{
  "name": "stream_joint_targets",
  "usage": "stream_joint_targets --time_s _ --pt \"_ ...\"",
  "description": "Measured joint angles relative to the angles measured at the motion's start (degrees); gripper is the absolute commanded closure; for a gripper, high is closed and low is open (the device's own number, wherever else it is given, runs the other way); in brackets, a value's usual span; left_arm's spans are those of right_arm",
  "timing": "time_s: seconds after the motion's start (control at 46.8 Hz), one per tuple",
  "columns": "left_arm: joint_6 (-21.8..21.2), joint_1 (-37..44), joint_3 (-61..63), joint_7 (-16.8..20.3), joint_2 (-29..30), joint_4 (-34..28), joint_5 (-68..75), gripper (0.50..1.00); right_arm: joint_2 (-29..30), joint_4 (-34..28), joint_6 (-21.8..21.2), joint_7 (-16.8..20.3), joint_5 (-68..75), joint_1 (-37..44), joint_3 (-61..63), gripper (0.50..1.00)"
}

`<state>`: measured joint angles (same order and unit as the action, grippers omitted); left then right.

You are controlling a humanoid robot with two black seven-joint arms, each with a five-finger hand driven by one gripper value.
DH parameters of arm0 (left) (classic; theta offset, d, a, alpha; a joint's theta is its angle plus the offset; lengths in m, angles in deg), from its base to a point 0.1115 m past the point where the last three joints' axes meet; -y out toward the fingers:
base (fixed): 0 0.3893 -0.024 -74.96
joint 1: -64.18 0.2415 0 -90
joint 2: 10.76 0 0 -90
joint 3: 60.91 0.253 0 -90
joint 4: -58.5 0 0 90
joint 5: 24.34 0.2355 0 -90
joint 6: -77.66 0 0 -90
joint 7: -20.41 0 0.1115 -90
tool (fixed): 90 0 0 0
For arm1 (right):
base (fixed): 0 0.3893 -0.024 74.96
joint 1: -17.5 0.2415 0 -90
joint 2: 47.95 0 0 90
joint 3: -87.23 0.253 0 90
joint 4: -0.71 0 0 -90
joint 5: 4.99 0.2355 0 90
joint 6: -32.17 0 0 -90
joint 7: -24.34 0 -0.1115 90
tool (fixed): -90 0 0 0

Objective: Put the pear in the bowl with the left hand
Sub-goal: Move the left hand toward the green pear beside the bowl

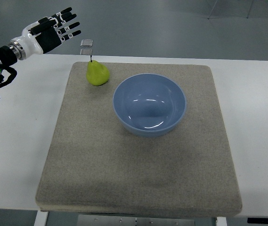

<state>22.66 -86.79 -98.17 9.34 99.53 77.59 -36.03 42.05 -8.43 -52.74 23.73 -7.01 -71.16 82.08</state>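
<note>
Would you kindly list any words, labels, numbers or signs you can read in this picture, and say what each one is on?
No text can be read anywhere.
Left hand: small white patches on the fingers, too small to tell whether they carry print.
Pear, bowl, mat and table: no print visible.

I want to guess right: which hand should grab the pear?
Left. The left hand is open, up near the table's far left edge, close to the pear, which sits on the mat left of the blue bowl. No right hand shows.
</note>
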Motion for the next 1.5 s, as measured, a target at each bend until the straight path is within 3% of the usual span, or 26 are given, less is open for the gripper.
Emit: stream_joint_targets --time_s 0.918,1.175,1.495 --pt "0.0 -2.6 0.9 0.0 0.6 0.0 1.6 0.506 0.0 0.0 0.0 0.0 0.0 0.0 0.0 0.576" --pt "0.0 -4.4 0.9 1.0 1.1 0.2 16.6 0.506 0.0 0.0 0.0 0.0 0.0 0.0 0.0 0.576" --pt "0.0 -6.6 0.9 4.7 3.1 5.8 41.2 0.506 0.0 0.0 0.0 0.0 0.0 0.0 0.0 0.576"
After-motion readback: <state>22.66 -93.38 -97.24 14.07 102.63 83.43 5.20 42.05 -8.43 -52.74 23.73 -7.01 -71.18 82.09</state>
